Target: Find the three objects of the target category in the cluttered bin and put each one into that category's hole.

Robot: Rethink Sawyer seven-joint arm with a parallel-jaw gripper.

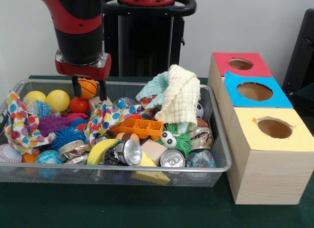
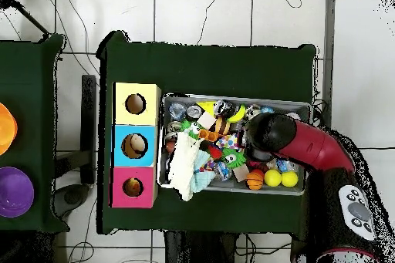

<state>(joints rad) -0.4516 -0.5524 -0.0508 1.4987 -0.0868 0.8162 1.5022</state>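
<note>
Small orange ball (image 1: 87, 87) with black seams, basketball style, lying on the clutter at the bin's far left corner in the front view. The gripper (image 1: 88, 89) is open and empty, in front of the ball in that view. In the overhead view the ball is in plain sight, clear of the arm.

Handling, as a judgement: the ball looks light and rubbery, probably with some give. A round body can squirt out of 2 flat fingers if the hold sits above or below the middle, so the hold belongs across the widest line, with moderate squeeze. Nothing fragile here.

Just below, near the same corner: 2 yellow balls (image 1: 58, 100) side by side, and a red-orange ball (image 1: 78, 104) next to them. These may be of the same kind, if balls are the target.

Rest of the wire bin (image 1: 222, 139): spotted cloth (image 1: 18, 122) draped along the left edge, purple spiky toy (image 1: 53, 124), banana (image 1: 100, 150), orange tray (image 1: 140, 127), drink cans (image 1: 172, 159) near the front edge, a pale yellow towel (image 1: 180, 98) heaped toward the right edge.

Outside the right edge, on the green table (image 1: 147, 208): 3 wooden boxes in a row, each with 1 round hole in its top. Red (image 1: 235, 58) at the far end, blue (image 1: 274, 96) between, yellow (image 1: 304, 135) nearest. Which hole takes balls cannot be told from these views.
</note>
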